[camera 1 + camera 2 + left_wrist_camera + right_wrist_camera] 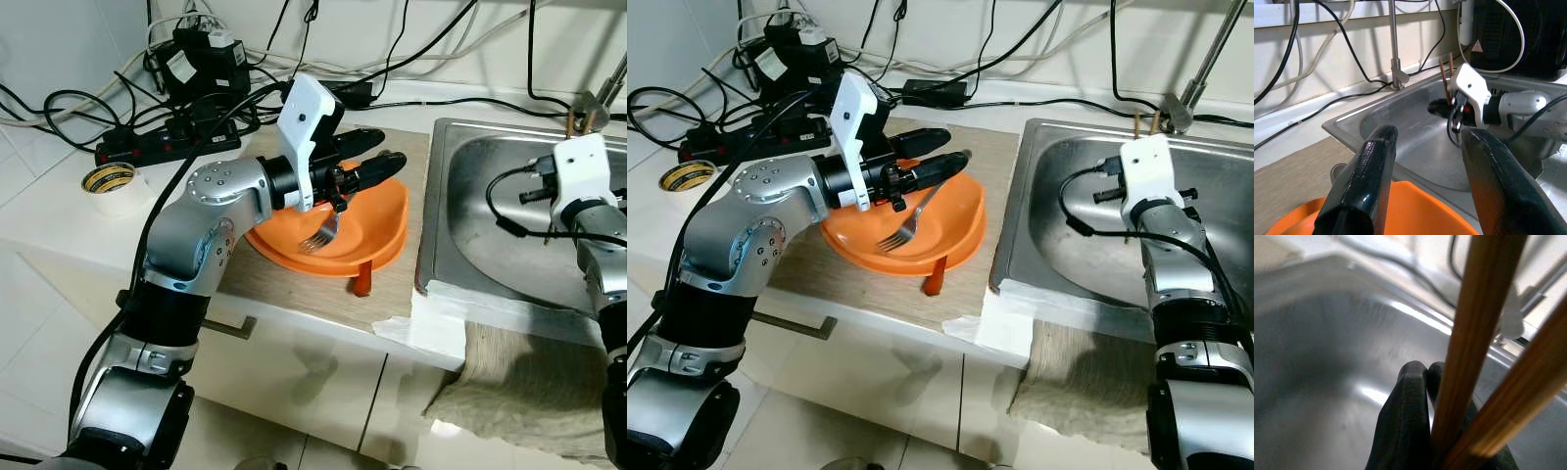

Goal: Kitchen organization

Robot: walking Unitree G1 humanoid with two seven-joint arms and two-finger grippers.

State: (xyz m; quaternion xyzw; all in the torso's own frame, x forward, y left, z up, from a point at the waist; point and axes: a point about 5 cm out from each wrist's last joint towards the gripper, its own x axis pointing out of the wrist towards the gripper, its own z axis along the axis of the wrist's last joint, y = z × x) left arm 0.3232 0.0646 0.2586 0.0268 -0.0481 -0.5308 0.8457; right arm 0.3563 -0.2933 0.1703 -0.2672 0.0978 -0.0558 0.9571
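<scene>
bowl point(377, 230) orange | fork point(318, 238) silver | sink point(460, 211) steel-grey | chopsticks point(1484, 333) brown wood | tape roll point(108, 180) yellow-black | pincer fingers point(1364, 181) black
</scene>
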